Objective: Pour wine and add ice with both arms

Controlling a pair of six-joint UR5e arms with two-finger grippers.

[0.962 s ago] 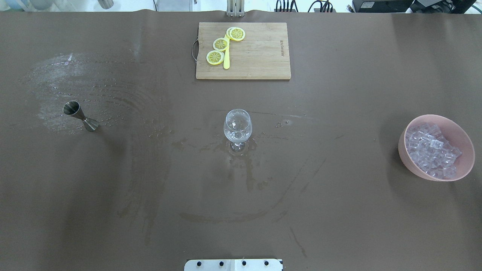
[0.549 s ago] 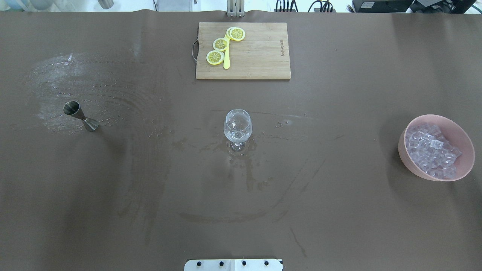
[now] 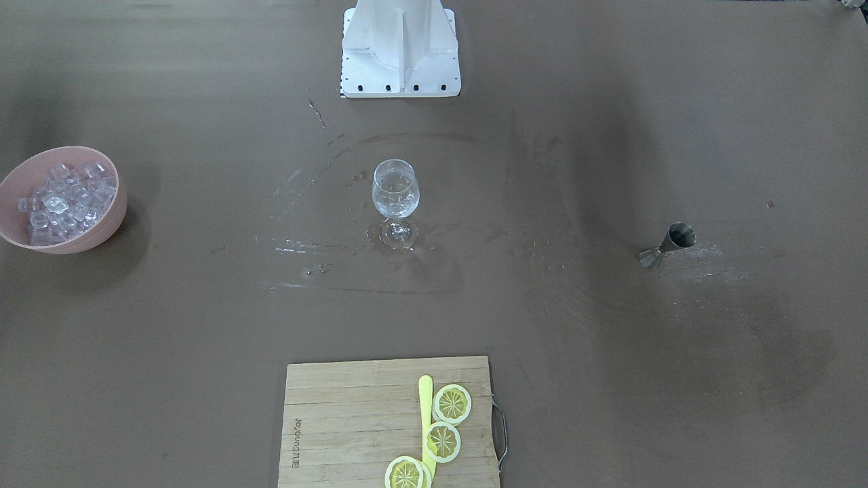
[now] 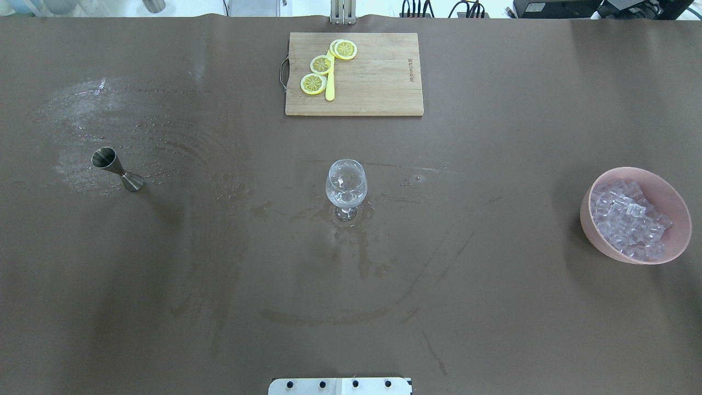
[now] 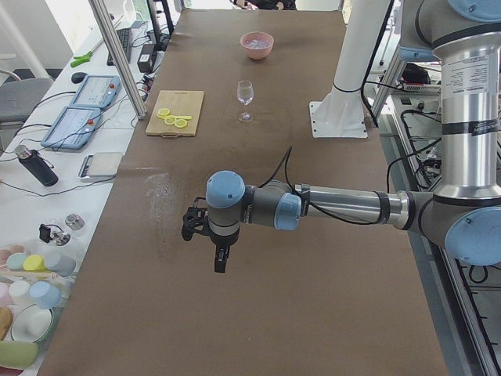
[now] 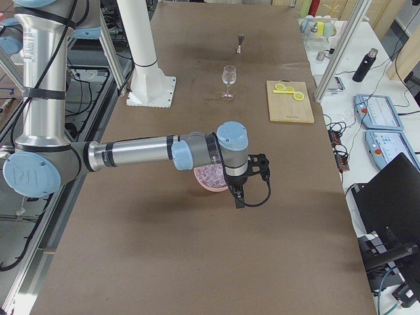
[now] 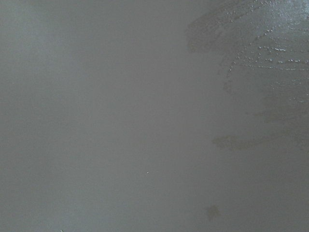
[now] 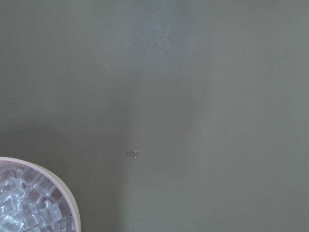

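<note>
OK, nothing's gripped yet; I'd judge the task is at its very start. L gripper (image 5: 213, 244) hangs over bare table (image 4: 493, 307) toward the robot's L end. It shows only in the L side view, so you can't tell if its fingers are wide or narrow. Same for R gripper (image 6: 240, 194): it shows only in the R side view, above and just off the bowl (image 4: 595, 241), and its spread can't be told either.

Ice (image 4: 629, 220) sits heaped in the pink bowl at far R. The R wrist cam catches the rim + cubes in its lower-left corner. Glass (image 4: 346, 184) stands upright mid-table, well apart from both bowl and jigger (image 4: 116, 169). Jigger stands upright far L, at the edge of a wet patch (image 4: 88, 109). Can't tell if jigger or glass has liquid in it. No bottle on the work table. Board (image 4: 378, 77) w/ lemon slices (image 4: 313, 83) lies beyond the glass, prob not needed.

Risks from here, as I judge them:
- Jigger is small, waisted, narrow-footed. An off-centre pinch likely tips it, and the wet table could let it skid.
- Cubes look slick and tiny, so one can pop out of the fingers or drop short of the glass.
- Glass is tall on a thin stem w/ a wet foot, so a wrist or finger brushing the rim could topple it.
- Both arms must meet at one glass. Watch for a clash if you bring them in together.
- Tilting the jigger too fast or off-axis spills past the narrow rim.
</note>
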